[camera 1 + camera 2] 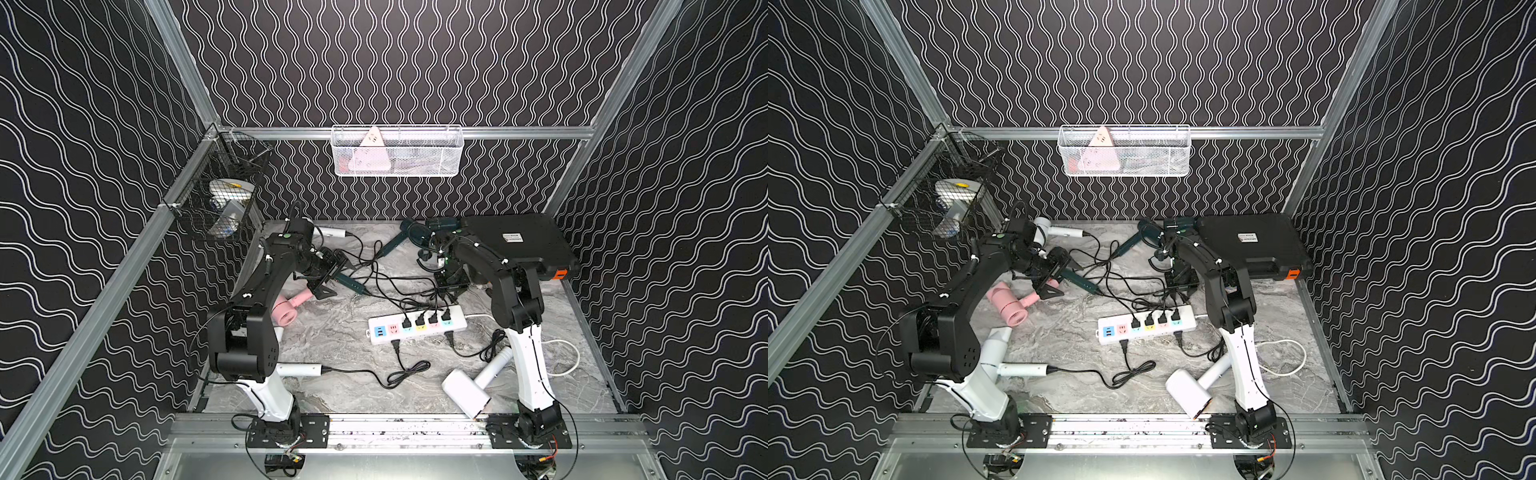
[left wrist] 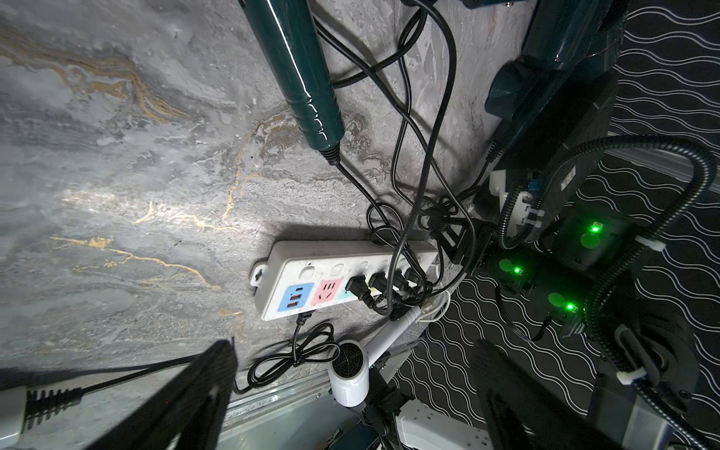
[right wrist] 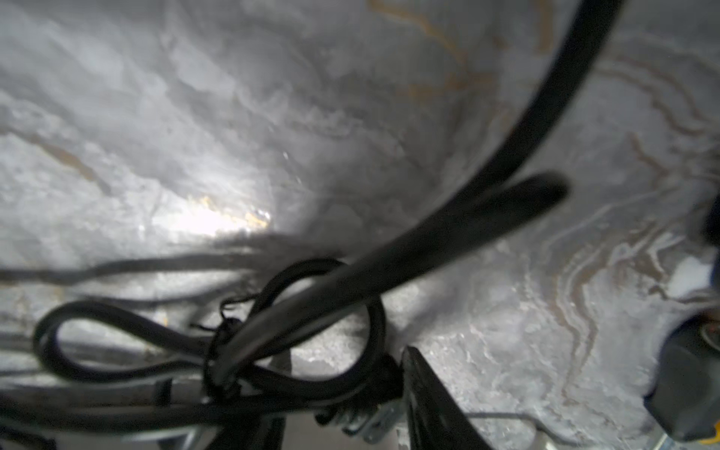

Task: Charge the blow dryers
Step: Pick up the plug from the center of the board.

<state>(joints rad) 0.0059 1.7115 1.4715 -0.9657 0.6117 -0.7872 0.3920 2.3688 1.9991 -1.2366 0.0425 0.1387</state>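
My left gripper (image 1: 332,276) (image 1: 1061,278) (image 2: 350,350) hangs open and empty over the handle of a dark teal blow dryer (image 1: 351,282) (image 2: 300,78). A pink blow dryer (image 1: 286,311) lies just beside it. My right gripper (image 1: 451,291) (image 3: 343,389) points down behind the white power strip (image 1: 386,332) (image 2: 280,265), closing on a black plug (image 3: 362,413) with a tied cord bundle (image 3: 296,335). Four black plugs sit in the strip's sockets. White blow dryers lie at the back left (image 1: 332,232), front left (image 1: 299,370) and front right (image 1: 467,390). Two more teal ones (image 1: 395,243) (image 1: 442,224) lie at the back.
A black case with an orange latch (image 1: 519,241) fills the back right corner. Loose black cords (image 1: 386,274) cross the marble table between the arms. A white wire basket (image 1: 397,151) hangs on the back wall and a black one (image 1: 224,195) on the left rail.
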